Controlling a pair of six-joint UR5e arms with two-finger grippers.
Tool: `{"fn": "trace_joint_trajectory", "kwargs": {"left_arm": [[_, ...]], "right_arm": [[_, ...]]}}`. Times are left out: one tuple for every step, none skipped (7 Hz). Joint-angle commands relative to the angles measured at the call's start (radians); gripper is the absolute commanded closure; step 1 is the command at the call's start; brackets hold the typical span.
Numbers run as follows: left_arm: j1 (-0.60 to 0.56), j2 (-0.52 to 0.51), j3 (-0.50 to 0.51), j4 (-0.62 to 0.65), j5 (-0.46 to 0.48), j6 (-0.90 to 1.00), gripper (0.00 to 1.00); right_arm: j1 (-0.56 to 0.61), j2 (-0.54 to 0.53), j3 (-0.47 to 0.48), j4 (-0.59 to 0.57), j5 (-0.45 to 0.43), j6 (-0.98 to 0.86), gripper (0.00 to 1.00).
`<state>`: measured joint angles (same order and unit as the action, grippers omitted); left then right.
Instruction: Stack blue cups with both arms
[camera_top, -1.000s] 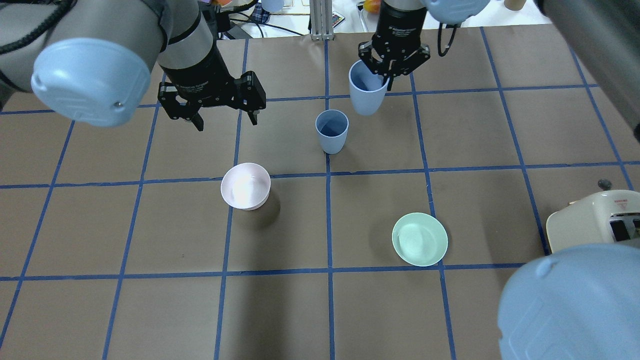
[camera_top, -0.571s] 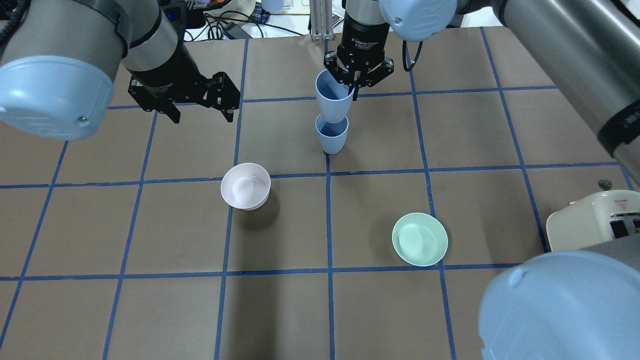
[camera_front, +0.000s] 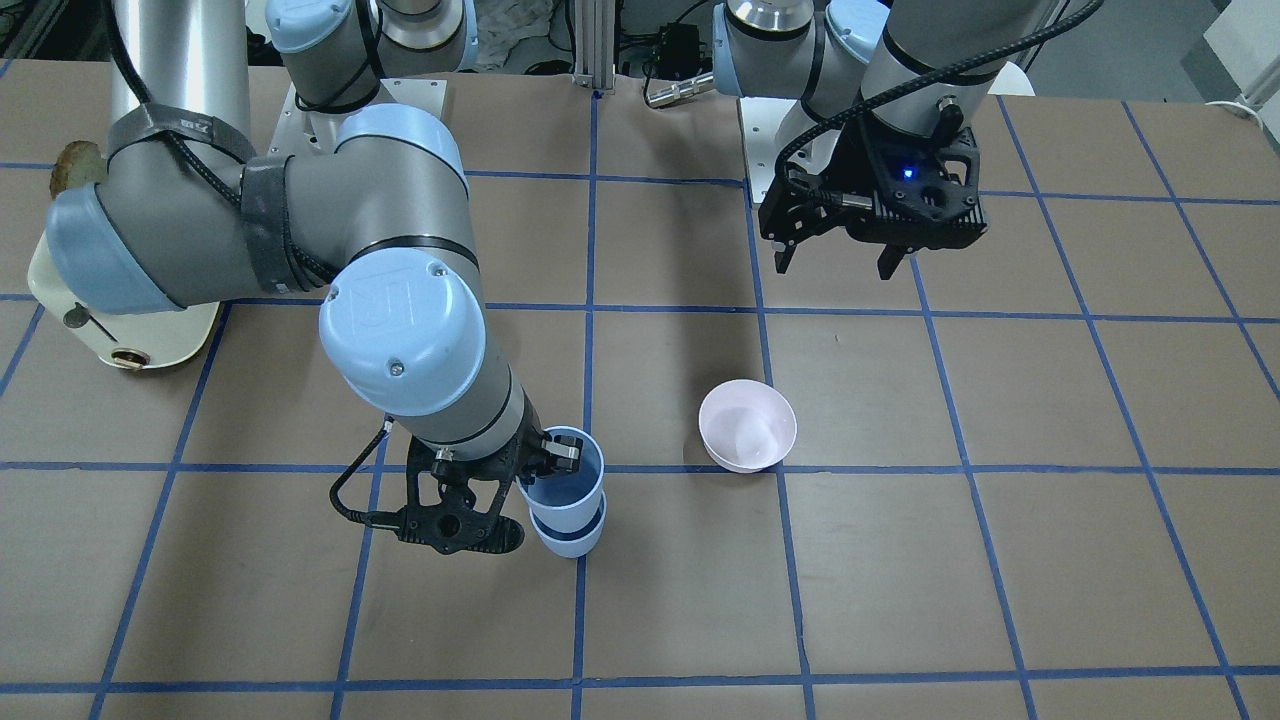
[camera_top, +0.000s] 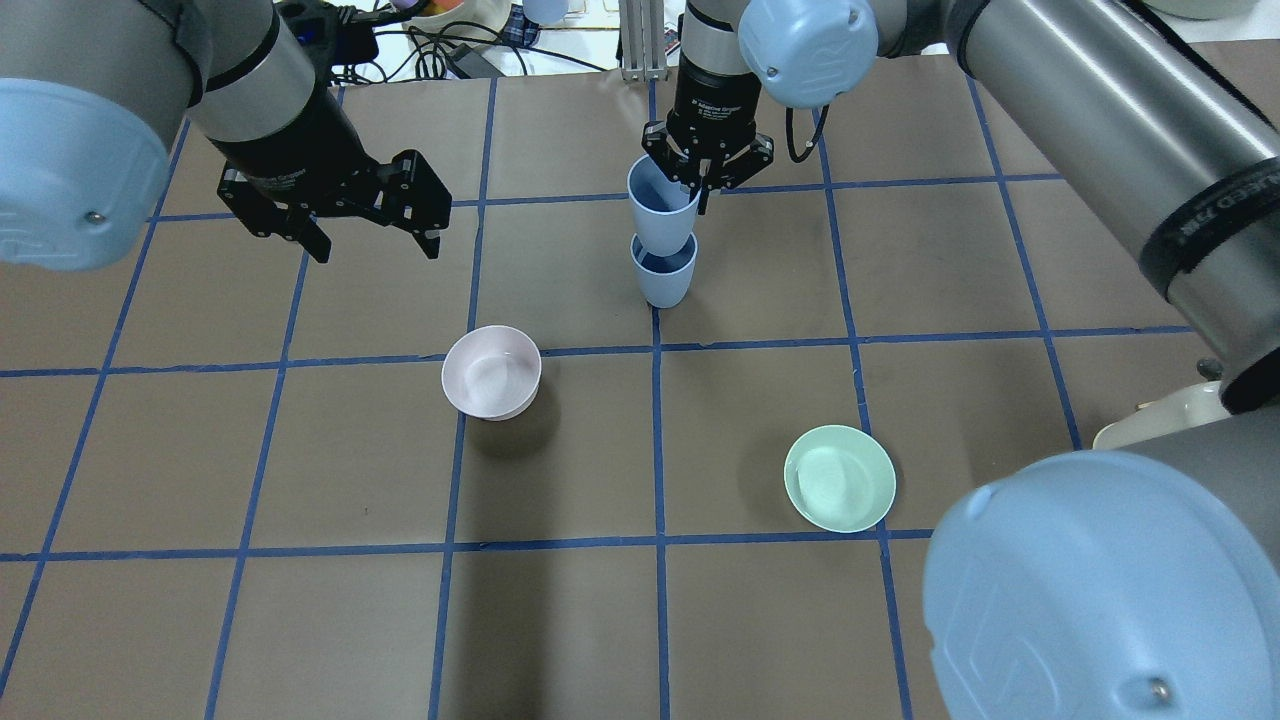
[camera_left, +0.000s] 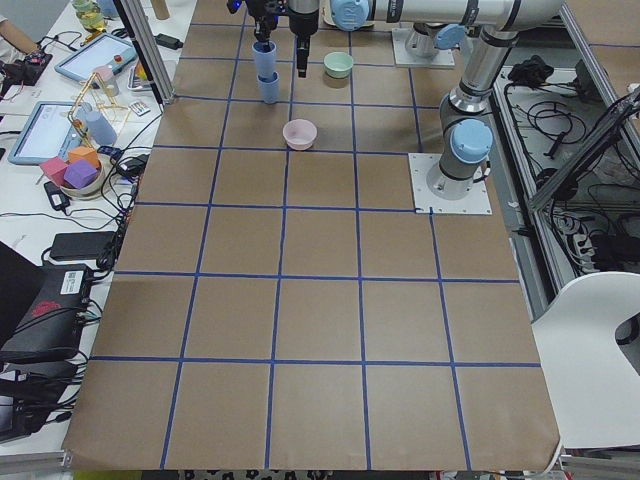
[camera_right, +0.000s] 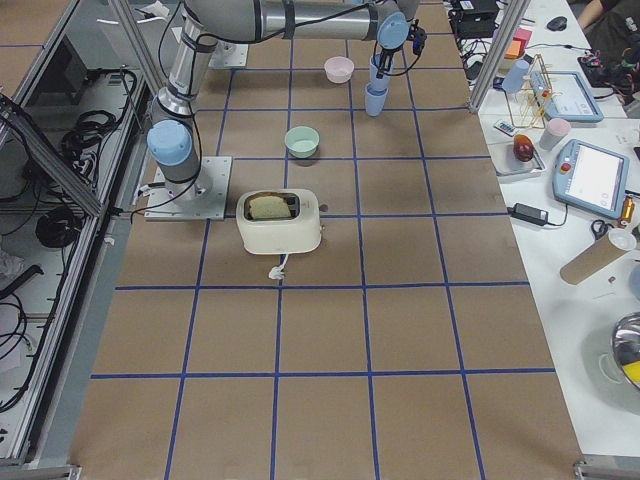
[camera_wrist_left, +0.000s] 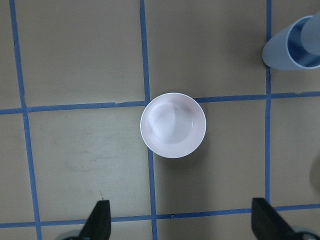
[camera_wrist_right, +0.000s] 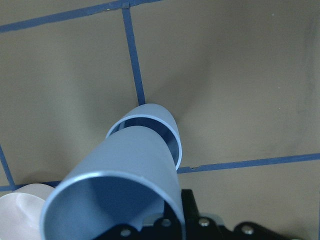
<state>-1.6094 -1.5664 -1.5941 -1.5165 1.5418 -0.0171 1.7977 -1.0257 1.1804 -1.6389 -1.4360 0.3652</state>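
Note:
Two pale-blue cups stand in line at the far middle of the table. The lower cup (camera_top: 663, 278) stands upright on the table. My right gripper (camera_top: 699, 184) is shut on the rim of the upper cup (camera_top: 661, 212) and holds it, slightly tilted, with its base at or just inside the lower cup's mouth. The right wrist view shows the held cup (camera_wrist_right: 125, 185) over the lower cup's rim (camera_wrist_right: 170, 125). In the front view the pair shows as upper cup (camera_front: 566, 482) and lower cup (camera_front: 570, 537). My left gripper (camera_top: 375, 238) is open and empty, hovering to the left of the cups.
A pale pink bowl (camera_top: 491, 371) sits left of centre, right under the left wrist camera (camera_wrist_left: 173, 125). A mint-green bowl (camera_top: 839, 478) sits nearer, right of centre. A cream toaster (camera_right: 279, 221) stands on the robot's right. My right arm's elbow (camera_top: 1100, 590) blocks the near right corner.
My right gripper carried the held cup leftward over the standing cup and lowered it onto its mouth. My left arm drew back to the left, still open.

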Motion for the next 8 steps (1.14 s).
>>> {"fn": "trace_joint_trajectory", "kwargs": {"left_arm": [[0.003,0.002,-0.004,-0.001,-0.003,-0.015,0.0],[0.003,0.003,0.0,-0.001,-0.002,-0.011,0.0],[0.003,0.005,0.0,-0.001,0.0,-0.007,0.0],[0.003,0.009,0.0,-0.001,0.003,-0.003,0.0],[0.003,0.012,-0.007,-0.002,0.003,-0.004,0.0],[0.005,0.013,-0.006,-0.001,0.003,-0.004,0.0],[0.005,0.013,-0.004,-0.001,0.004,-0.004,0.0],[0.005,0.014,-0.003,-0.001,0.009,-0.004,0.0]], "right_arm": [[0.0,0.003,0.001,0.004,0.011,0.0,1.0],[0.0,0.01,0.004,0.004,0.011,0.0,1.0],[0.0,0.01,0.005,0.007,0.011,0.0,1.0],[0.0,0.01,0.005,0.007,0.012,0.0,1.0],[0.0,0.01,0.005,0.007,0.012,0.0,1.0],[0.0,0.01,0.005,0.001,0.012,-0.003,0.85],[0.0,0.012,0.007,-0.001,0.011,-0.002,0.47],[0.0,0.012,0.008,-0.004,0.006,0.0,0.32]]}}
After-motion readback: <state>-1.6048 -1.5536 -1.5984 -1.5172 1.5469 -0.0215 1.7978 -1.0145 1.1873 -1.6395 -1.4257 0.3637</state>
